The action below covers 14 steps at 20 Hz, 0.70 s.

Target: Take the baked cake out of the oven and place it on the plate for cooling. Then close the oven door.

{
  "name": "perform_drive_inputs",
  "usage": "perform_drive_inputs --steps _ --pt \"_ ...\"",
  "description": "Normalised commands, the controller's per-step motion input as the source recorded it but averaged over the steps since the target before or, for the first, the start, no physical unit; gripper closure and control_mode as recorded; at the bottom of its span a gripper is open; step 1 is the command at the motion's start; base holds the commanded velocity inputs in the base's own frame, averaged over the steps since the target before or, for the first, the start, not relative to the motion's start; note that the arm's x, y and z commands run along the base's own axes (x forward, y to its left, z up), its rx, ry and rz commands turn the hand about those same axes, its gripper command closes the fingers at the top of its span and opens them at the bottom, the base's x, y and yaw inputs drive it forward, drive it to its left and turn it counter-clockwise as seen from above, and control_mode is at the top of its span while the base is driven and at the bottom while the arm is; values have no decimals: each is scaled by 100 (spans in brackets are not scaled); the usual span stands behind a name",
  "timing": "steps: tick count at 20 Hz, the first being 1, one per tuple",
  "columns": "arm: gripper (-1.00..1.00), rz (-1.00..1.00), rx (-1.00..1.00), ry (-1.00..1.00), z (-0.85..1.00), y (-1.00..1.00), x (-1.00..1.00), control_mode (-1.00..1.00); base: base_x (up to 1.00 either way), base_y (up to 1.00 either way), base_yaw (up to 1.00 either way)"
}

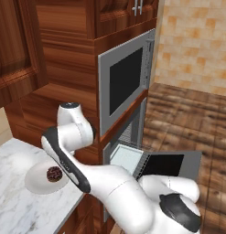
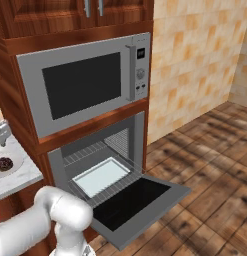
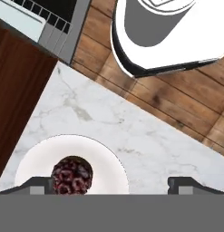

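Cake (image 3: 72,175) sits on plate (image 3: 70,163) on marble counter (image 3: 131,131), by the left fingertip (image 3: 38,184); gripper (image 3: 112,185) jaws wide, holding nothing. Oven door (image 2: 132,200) hangs open, well right of the hand w/ handle bar horizontal; closing it looks next.

The oven door (image 2: 140,200) hangs fully open, exposing the oven (image 2: 102,165) cavity; a pale baking tray (image 2: 101,176) occupies the rack (clearance above it). Marble counter (image 3: 145,131) beside the plate (image 3: 41,156) lies bare.
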Motion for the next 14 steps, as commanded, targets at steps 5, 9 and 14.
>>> perform_drive_inputs --steps 5,9,14 --pt "-100 -11 -2 -14 43 -66 -89 -100 0 0 0" --pt "-100 -12 0 -18 39 -97 -60 -100 0 0 0" --pt "-100 -23 0 -7 62 -100 -7 -100 0 0 0"
